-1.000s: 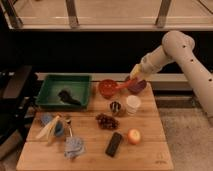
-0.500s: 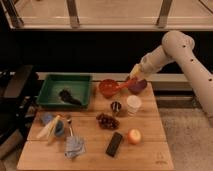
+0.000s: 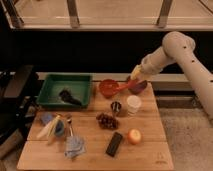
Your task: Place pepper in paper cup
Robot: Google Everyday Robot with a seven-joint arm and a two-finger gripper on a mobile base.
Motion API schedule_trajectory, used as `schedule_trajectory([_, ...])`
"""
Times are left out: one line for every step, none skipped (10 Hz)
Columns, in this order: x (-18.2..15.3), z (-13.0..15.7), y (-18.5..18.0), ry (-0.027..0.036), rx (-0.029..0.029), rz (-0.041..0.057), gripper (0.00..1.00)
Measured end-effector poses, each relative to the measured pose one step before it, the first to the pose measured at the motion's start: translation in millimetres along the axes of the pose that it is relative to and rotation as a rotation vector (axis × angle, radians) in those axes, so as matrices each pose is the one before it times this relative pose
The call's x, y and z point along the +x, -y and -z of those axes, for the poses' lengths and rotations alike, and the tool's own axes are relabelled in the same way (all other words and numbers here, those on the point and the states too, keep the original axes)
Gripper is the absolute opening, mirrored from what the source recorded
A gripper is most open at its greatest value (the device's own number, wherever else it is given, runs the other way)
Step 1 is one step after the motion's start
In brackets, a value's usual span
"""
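Observation:
The pepper [image 3: 123,87] is slender and red-orange. It slants from the rim of the red bowl [image 3: 106,88] up to my gripper [image 3: 133,81]. The gripper is at the back of the table, above the purple bowl [image 3: 140,87], and is shut on the pepper's right end. The white paper cup [image 3: 133,105] stands upright just in front of the gripper, below the pepper, with a small metal cup [image 3: 116,107] to its left.
A green tray [image 3: 50,95] holding a dark object sits at the back left. Grapes [image 3: 106,120], an orange fruit [image 3: 134,136] and a black bar [image 3: 114,144] lie in front. A blue cup [image 3: 59,129] and a blue cloth [image 3: 74,146] are at the front left.

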Motion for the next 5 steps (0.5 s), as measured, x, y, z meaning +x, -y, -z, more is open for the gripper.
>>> schedule_trajectory([-6.66,6.36,-11.52,-0.00089,-0.0065,-0.01624,0.0])
schedule_trajectory([-5.27,4.27,-8.81,0.00116,-0.00866,-0.01381,0.0])
schedule_trajectory([-4.53,2.54,-9.46,0.00301,-0.01048,-0.01617,0.0])
schedule_trajectory([-1.71,1.59,-5.16,0.00101,-0.00664,-0.01093,0.0])
schedule_trajectory([-1.12,0.27,-9.48,0.00271,-0.0147,-0.02108,0.0])
